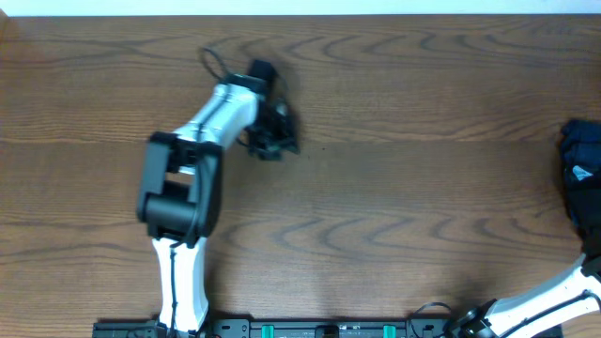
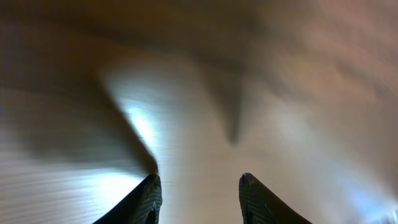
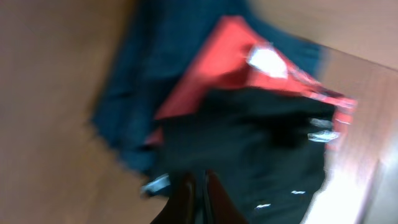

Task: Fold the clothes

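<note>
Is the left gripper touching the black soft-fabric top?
Apart. Overhead shows the left gripper over the brown wooden table, well clear of the dark clothes pile at the right edge, where the black soft-fabric top lies.

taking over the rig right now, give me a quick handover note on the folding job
Left gripper: open, empty, above the bare table, left of centre.
Right gripper: shut, over the black top; the view is blurred, so a pinch on it cannot be confirmed.
Clothes: the top lies folded on a stack with red and dark blue clothes at the table's right edge.
Done: the top is folded and stacked.
Left: only to draw the arms back.
</note>
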You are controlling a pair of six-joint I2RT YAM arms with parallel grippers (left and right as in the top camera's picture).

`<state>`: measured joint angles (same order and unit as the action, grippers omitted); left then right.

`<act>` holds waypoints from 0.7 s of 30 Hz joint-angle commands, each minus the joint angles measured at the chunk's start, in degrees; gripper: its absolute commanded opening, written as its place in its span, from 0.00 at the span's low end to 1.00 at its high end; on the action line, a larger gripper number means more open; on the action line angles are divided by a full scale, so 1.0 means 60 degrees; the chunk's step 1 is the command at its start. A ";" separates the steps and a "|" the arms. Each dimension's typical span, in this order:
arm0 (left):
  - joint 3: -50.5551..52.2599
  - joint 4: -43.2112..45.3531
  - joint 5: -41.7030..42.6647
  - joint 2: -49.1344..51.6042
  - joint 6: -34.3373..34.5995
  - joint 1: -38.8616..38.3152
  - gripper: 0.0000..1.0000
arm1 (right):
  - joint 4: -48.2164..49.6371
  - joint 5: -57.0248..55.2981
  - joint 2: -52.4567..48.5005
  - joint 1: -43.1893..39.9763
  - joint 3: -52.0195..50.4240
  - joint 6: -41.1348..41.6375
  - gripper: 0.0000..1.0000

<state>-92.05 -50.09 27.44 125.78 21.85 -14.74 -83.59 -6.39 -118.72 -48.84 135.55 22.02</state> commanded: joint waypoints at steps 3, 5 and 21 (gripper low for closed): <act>-0.0798 -0.0514 -0.1698 -0.2178 -0.0211 0.1621 0.44 | -0.0539 0.1362 0.0182 0.1268 0.1129 -0.1155 0.11; -0.0871 -0.0619 -0.1698 -0.2980 -0.0299 0.2073 0.44 | -0.0605 0.1483 0.0353 0.1723 0.1370 -0.1355 0.14; -0.0871 -0.1894 -0.2969 -0.9052 -0.1115 0.2419 0.46 | -0.0841 0.2022 0.4419 0.4812 0.1617 -0.2790 0.42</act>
<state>-97.01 -60.95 11.86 76.93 16.62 -0.16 -88.12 3.77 -97.19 -21.47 144.07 7.86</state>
